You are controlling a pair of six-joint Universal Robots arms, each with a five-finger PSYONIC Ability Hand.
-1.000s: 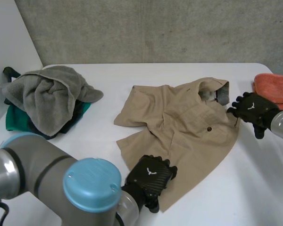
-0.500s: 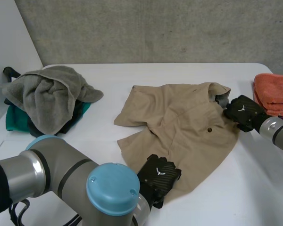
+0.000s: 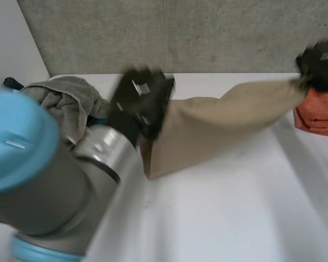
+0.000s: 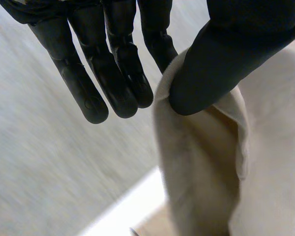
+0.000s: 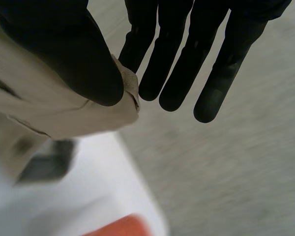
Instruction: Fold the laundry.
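Hanging stretched between the two hands, a tan woven garment [image 3: 208, 128] is spanning the air above the white table [image 3: 235, 218]. Its lowest corner seems to be brushing the tabletop, though contact is hard to judge.

The left hand [image 3: 142, 101] is holding one end of the tan woven garment. In the left wrist view its thumb [image 4: 226, 54] is pinching a folded edge of the cloth [image 4: 265, 162] against the nearest of the fingers [image 4: 157, 44], while the others are reaching out straight beside it.

The right hand [image 3: 320, 63] is holding the opposite, higher end. In the right wrist view its thumb [image 5: 64, 49] is clamping a seamed corner [image 5: 49, 113] against the neighbouring finger, and the remaining fingers [image 5: 226, 59] are staying straight and spread past the cloth.

An orange folded towel [image 3: 317, 112] is lying just beside the garment's right-hand end, under the right hand. A crumpled grey towel [image 3: 65, 101] is sitting near the garment's left-hand end, partly behind the grey left arm [image 3: 87, 169] with its light-blue cap. A grey concrete wall [image 3: 208, 33] is rising behind the garment.
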